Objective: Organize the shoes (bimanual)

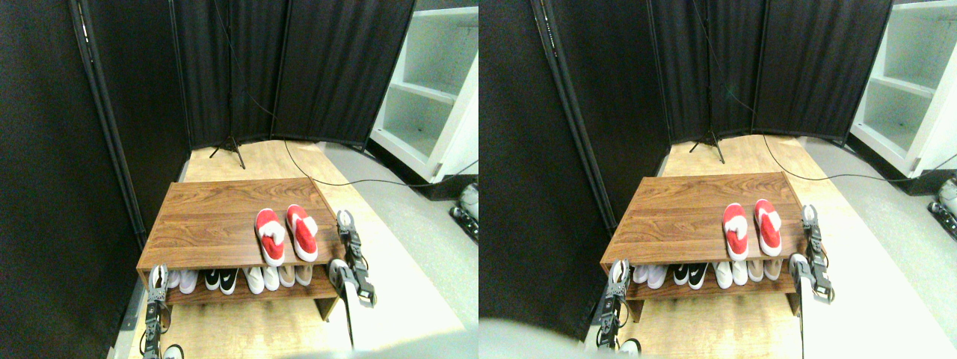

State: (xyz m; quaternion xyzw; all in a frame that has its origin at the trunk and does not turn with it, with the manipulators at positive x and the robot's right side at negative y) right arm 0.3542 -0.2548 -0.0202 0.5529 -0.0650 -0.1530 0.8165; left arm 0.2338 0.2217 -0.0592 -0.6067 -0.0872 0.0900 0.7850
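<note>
Nearest the camera, the left gripper [158, 278] stands at the front left corner of the shoe rack, low beside the lower shelf [247, 293]; it is small in the view and I cannot tell whether its jaws are open or closed, but nothing red is in it. The two red shoes [286, 234] lie side by side on the right part of the wooden worktop [209, 221], close to its front edge, toes pointing away from the camera, almost parallel and just beside each other without clearly touching. The right gripper [345, 221] is just beside the right edge of the worktop, near the right shoe but apart from it; its jaw state I cannot tell either, and it holds no shoe. Under the worktop, on the lower shelf, a row of other shoes [239, 278] in white, beige and black-and-white is lined up. Behind the rack stand black screens [299, 67], with a white cabinet [430, 90] at the right. In my judgement the pair looks already placed neatly, so the step in hand is either the end of the arranging or the start of a new approach. If a move follows, each gripper must come to its own shoe from the side, and the left one has the longer way.
</note>
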